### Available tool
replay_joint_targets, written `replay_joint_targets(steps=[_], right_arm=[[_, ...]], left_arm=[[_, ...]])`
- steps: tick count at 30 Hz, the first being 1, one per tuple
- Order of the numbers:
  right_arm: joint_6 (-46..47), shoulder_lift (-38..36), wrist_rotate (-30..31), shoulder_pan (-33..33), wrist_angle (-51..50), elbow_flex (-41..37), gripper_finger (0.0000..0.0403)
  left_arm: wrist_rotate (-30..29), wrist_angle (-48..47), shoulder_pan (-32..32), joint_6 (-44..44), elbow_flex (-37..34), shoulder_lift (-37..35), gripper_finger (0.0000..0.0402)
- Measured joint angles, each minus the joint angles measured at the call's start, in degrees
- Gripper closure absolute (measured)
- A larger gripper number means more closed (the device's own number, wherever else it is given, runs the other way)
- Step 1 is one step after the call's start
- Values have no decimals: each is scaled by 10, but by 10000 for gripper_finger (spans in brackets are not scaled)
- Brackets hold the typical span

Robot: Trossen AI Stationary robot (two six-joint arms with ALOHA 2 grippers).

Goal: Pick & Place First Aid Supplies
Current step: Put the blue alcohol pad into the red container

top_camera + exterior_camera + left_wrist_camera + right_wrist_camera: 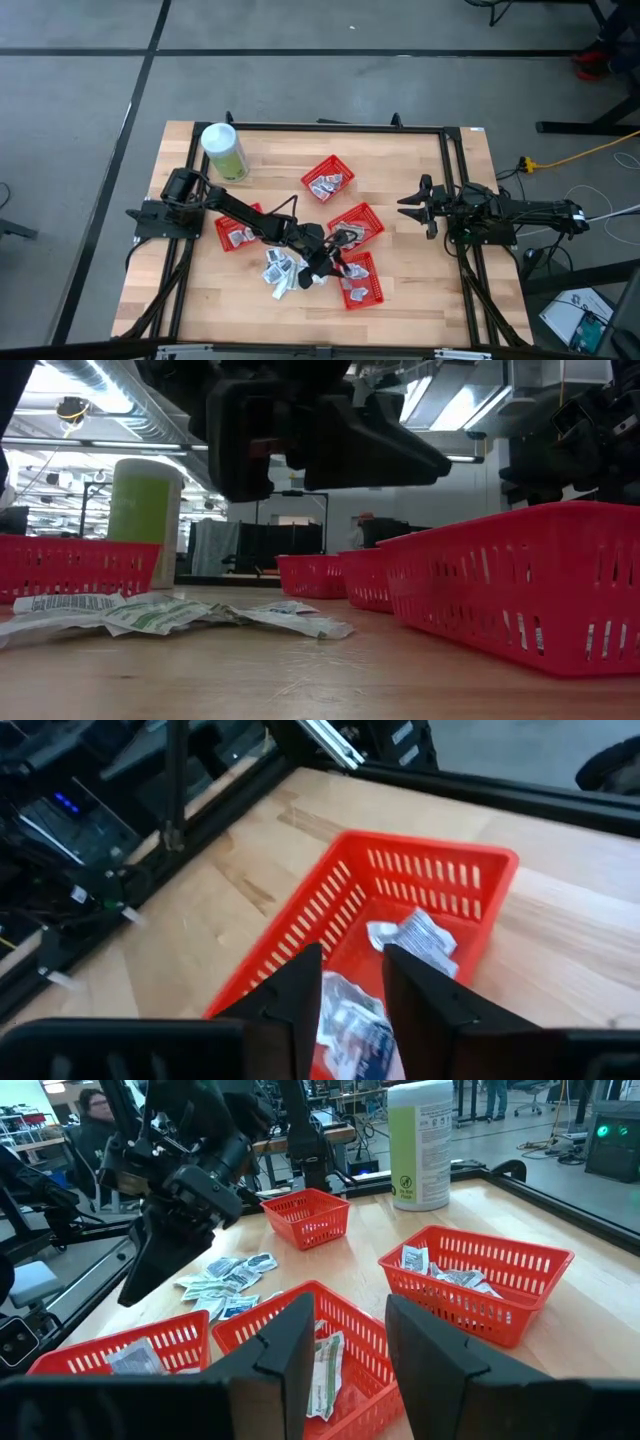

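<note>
The first aid supplies are small white-grey packets. A loose heap of them (285, 270) lies flat on the table, also seen in the low view (150, 615). My left gripper (352, 965) stands open over the near red basket (362, 280), slanting down into it. A packet (350, 1020) shows in the gap between its fingers, on the basket's floor, and another packet (420, 940) lies farther in. My right gripper (350, 1340) waits open at the table's right side (425, 208), holding nothing.
Three more red baskets (238, 228) (328, 180) (357, 222) stand around the table's middle, each with packets inside. A tall pale-green canister (224, 150) stands at the far left. A black frame rail (455, 190) runs along the table's edges.
</note>
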Motion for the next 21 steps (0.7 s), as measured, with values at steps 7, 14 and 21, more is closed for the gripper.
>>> replay_joint_targets(steps=[7,14,21], right_arm=[[0,0,0,0,0,0,276],[0,0,0,0,0,0,276],[0,0,0,0,0,0,276]], left_arm=[[-44,-30,0,-2,-9,-27,294],[-68,-56,2,-8,-34,-73,301],[-90,-62,27,-61,-115,-142,300]])
